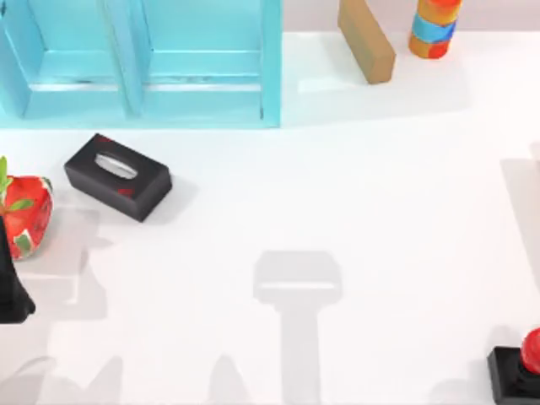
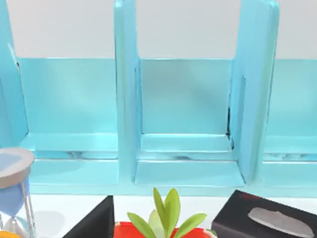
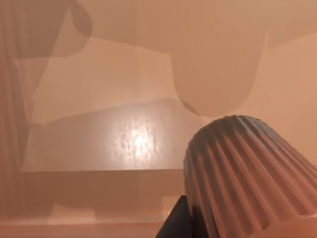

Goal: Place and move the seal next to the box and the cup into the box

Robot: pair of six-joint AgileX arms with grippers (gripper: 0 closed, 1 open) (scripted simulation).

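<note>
Seal: stands upright on the table at about 4 o'clock in the top view, hard against the right edge near the front; black square base, glossy red knob on top.
Box: light blue, open-fronted, with upright dividers forming compartments; sits at about 11 o'clock along the back edge. Well apart from the seal.
Left wrist view: faces the box's compartments; the tissue box, green leaves of a red potted plant and an hourglass lie in front of it.
Tissue box: flat, black, at about 10 o'clock, just in front of the box.
Strawberry-patterned pot: at 9 o'clock, at the table's left edge.
Wooden block: at about 1 o'clock, near the back edge.
Striped cylinder: orange and blue, just right of the block.
Right wrist view: a dark ribbed rounded form close to the lens, under a warm cast; cannot tell what it is.
Left arm: a dark part shows at the left edge, about 8 o'clock; pincer state cannot be told.
Right pincer: state cannot be told.
</note>
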